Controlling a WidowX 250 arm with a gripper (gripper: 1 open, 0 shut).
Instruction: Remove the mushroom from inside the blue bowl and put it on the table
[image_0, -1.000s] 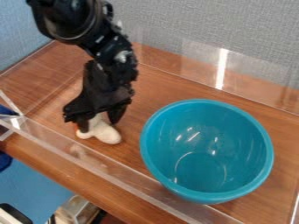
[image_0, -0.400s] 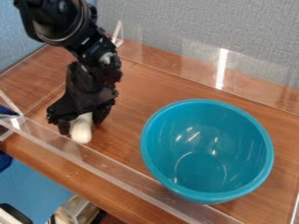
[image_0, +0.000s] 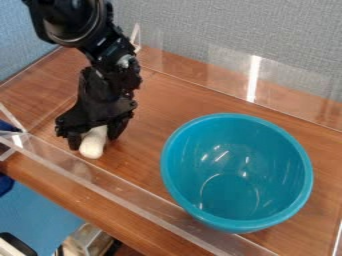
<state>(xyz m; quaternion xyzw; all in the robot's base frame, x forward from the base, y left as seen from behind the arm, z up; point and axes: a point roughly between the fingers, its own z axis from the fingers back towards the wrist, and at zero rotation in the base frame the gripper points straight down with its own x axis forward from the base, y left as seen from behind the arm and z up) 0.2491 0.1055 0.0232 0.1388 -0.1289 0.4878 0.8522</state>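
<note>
1. Since the frame a second ago, my arm has shifted left with the mushroom (image_0: 91, 146), which sat further right then; over the last fraction of a second I see almost no change.
2. The mushroom now lies on the table (image_0: 201, 90) at the near left, just inside the near clear wall (image_0: 134, 195), well apart from the blue bowl (image_0: 238, 170), which is empty at the right.
3. The tool (image_0: 91, 128) stands straddling the mushroom with its fingers closed around it.
4. Risk one: if my grip is loose when I lift, the mushroom could be dragged or flicked. It looks rounded, so I would expect it to roll, and the near wall is just beside it.
5. Risk two: lifting at an angle instead of straight up could drag the mushroom toward the wall or along the table.
6. Risk three: a carry swinging right could clip the bowl's rim; it looks light and glossy, so I judge it would slide easily.
7. By my judgement the placing is still to come; the lift and the move to the bowl remain.
</note>
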